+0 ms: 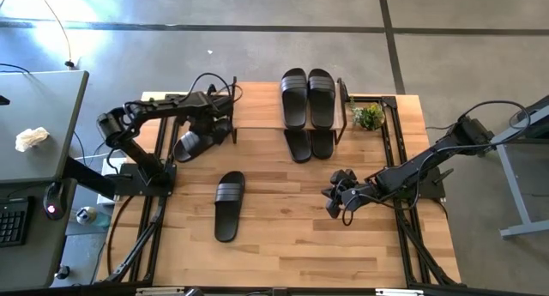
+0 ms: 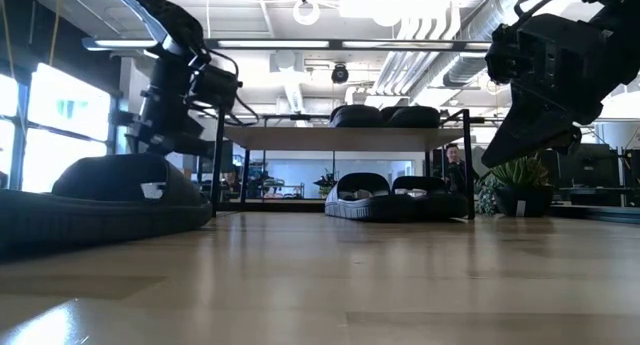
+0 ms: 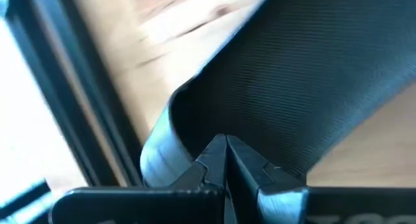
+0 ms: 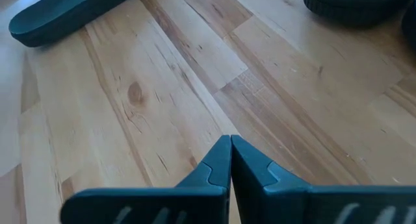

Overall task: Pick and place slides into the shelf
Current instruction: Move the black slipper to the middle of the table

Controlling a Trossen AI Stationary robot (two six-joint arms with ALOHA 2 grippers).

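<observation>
The shelf (image 1: 343,116) stands at the table's far edge with two black slides (image 1: 307,97) on its top board. Two more slides (image 1: 310,144) sit on the lower level, their ends sticking out toward the near side. One slide (image 1: 229,205) lies flat on the table. Another slide (image 1: 190,145) lies slanted near the left edge. My left gripper (image 1: 220,129) is shut right at this slide's strap; the left wrist view shows its ribbed strap (image 3: 292,74) just beyond the fingertips. My right gripper (image 1: 337,198) is shut and hovers over bare wood (image 4: 162,100). My left gripper (image 3: 226,145) has its shut fingertips right at the slanted slide's strap, coming down at a slant from the far side. I cannot tell whether they touch the strap, and nothing shows between the fingers.
A small potted plant (image 1: 369,117) stands just right of the shelf. A grey desk (image 1: 39,133) with a keyboard flanks the table's left side. Bare wood stretches along the near edge (image 1: 292,253) and between the two arms.
</observation>
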